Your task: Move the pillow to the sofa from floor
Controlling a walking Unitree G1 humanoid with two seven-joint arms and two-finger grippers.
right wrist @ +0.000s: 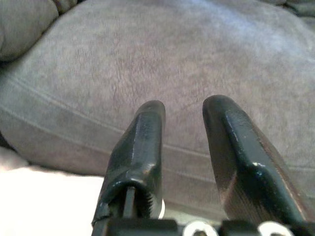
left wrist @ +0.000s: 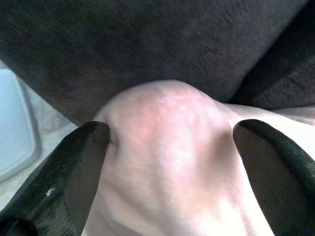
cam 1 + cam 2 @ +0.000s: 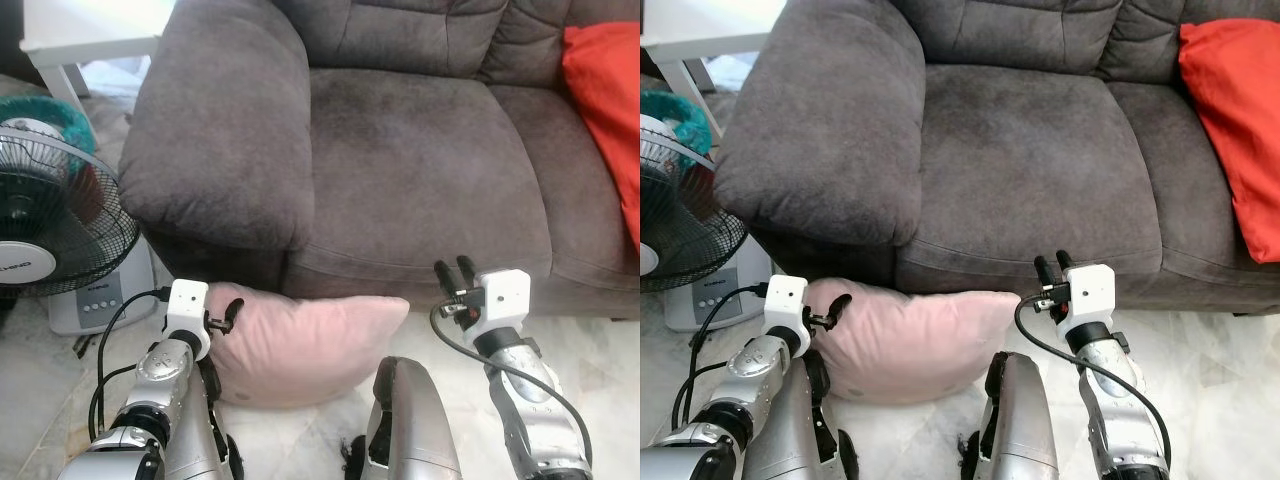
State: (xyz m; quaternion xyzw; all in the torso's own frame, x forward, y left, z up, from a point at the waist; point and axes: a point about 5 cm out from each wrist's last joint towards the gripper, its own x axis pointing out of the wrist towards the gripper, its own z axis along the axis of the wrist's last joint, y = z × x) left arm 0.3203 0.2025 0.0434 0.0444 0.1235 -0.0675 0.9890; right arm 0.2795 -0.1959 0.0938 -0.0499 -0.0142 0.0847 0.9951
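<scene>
Pink pillow (image 3: 300,345), one, between left fingers (image 2: 74,167).

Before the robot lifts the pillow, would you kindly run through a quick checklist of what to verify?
1. Pink pillow on the floor against the sofa: ok.
2. Left end effector open, straddling the pillow's corner: ok.
3. Left fingers closed on it: not ok.
4. Right end effector on the pillow: not ok, it is raised before the seat front.
5. Seat cushion free beside the red cushion: ok.
</scene>
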